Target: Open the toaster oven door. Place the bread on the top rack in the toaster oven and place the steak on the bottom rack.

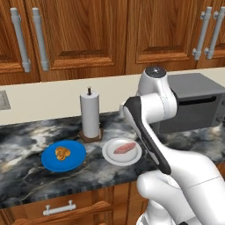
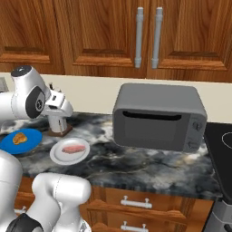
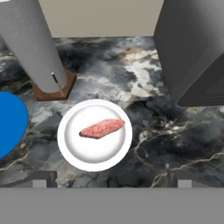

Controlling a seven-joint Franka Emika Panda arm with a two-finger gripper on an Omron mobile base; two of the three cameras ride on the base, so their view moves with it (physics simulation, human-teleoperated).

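The gray toaster oven [image 2: 158,102] stands on the counter at the right, and its dark door [image 2: 152,130] is shut, so the top rack and bottom rack are hidden. The arm covers its left part in the left base view [image 1: 197,90]. The pink steak [image 3: 102,128] lies on a white plate [image 3: 74,151]; it also appears in both base views [image 1: 125,147] [image 2: 72,149]. Left of it, the golden-brown bread [image 1: 63,153] [image 2: 20,138] sits on a blue plate [image 1: 77,162]. My gripper [image 3: 110,179] hovers open above the steak plate, holding nothing.
A white paper-towel roll [image 1: 90,115] on a brown base stands just behind the two plates, close to my hand. A dark stovetop [image 2: 220,149] borders the oven on the right. Wooden cabinets hang above, and drawers sit below the counter edge.
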